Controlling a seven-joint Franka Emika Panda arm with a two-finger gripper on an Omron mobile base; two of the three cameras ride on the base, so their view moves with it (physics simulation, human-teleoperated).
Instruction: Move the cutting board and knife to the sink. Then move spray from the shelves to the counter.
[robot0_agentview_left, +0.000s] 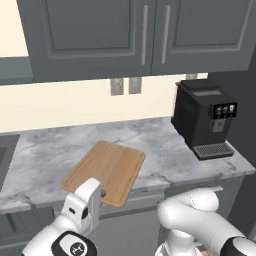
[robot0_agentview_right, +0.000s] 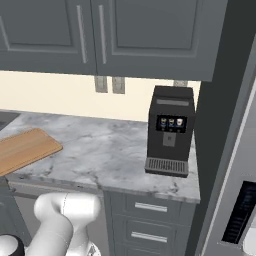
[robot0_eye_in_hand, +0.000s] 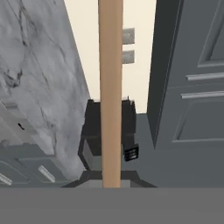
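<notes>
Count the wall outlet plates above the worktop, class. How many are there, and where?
3. One outlet plate and a second plate sit side by side on the cream wall, under the cabinets, left of the coffee machine, and a third is behind the machine.

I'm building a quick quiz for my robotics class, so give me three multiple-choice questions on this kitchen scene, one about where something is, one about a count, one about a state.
1. Where does the coffee machine stand on the counter?
A. right of the cutting board
B. on the cutting board
C. left of the cutting board

2. How many wall outlets sit under the cabinets?
A. none
B. three
C. five

3. How is the cutting board held?
A. lying free, far from the tool
C. standing against the wall
B. gripped at its near edge by the tool

Answers: 1 A, the left base view shows the machine at the counter's right end. 2 B, two plates side by side and a third behind the coffee machine. 3 B, the hand view looks along the board's edge between the fingertips.
</notes>
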